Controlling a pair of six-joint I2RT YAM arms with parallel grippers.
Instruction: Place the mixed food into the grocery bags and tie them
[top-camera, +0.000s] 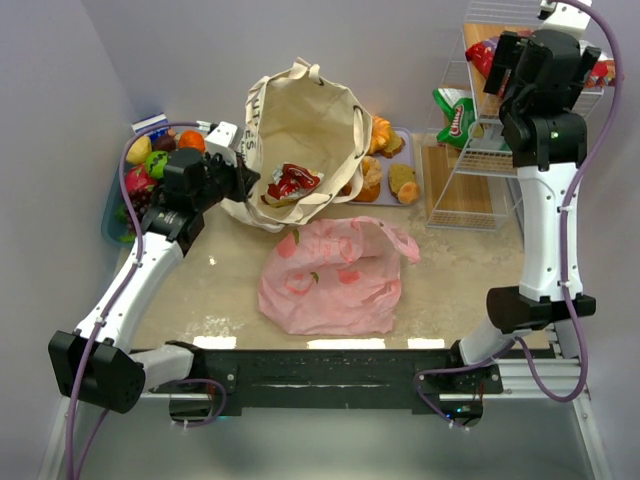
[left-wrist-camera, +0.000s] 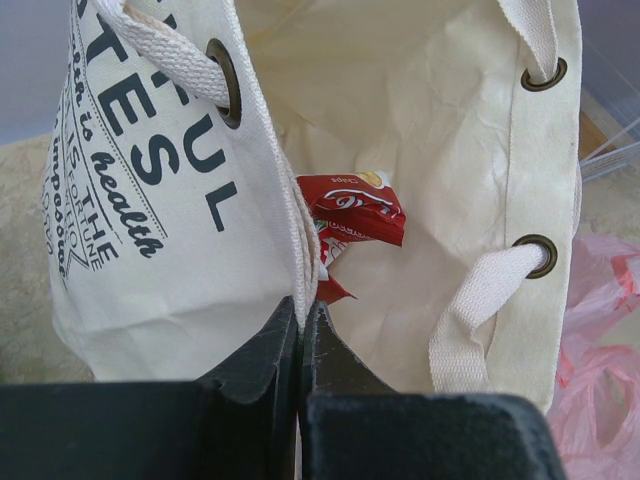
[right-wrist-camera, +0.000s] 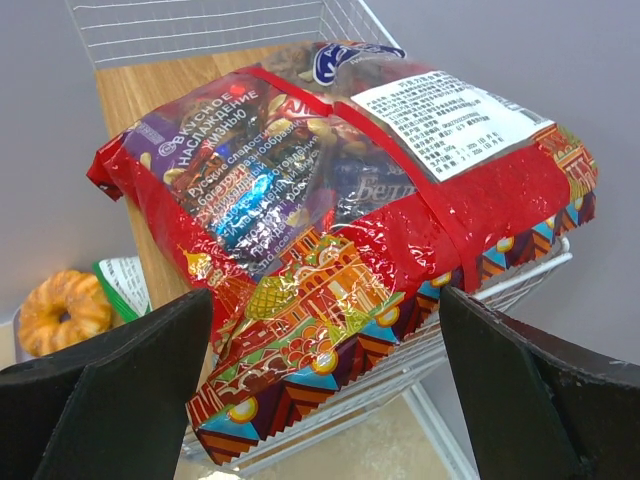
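Done: one red packet (top-camera: 292, 183) lies inside the canvas tote (top-camera: 300, 125), which stands open at the middle of the surface's rear edge; by my reading that is all you have packed.
Left to do: every other item needs bagging; the pink bag (top-camera: 335, 275) lies flat, looks empty, and sits between the tote and the near edge; neither bag is tied.
Left pincer (left-wrist-camera: 300, 312): pinched tight on the tote's rim, holding the mouth open for you.
Right pincer (right-wrist-camera: 322, 297): spread wide on either side of the big sweets bag (right-wrist-camera: 340, 200), not touching it; it is up at the wire rack (top-camera: 470, 185) in the rear right corner.
Step in hand: I judge you are about to close on that sweets bag.
Bags: two; one canvas, one pink plastic.
Packets: three that I can count; the red one in the tote, the big sweets bag on the rack's top shelf, and a green packet (top-camera: 456, 118) lower on the rack.
Pastries: at least four on the tray (top-camera: 403, 133), just right of the tote; the tote hides part of the tray, so the true count may be higher; the ring cake (right-wrist-camera: 65, 310) shows in the right wrist view.
Other: a fruit bin (top-camera: 108, 215) sits at the left edge, toward the rear.
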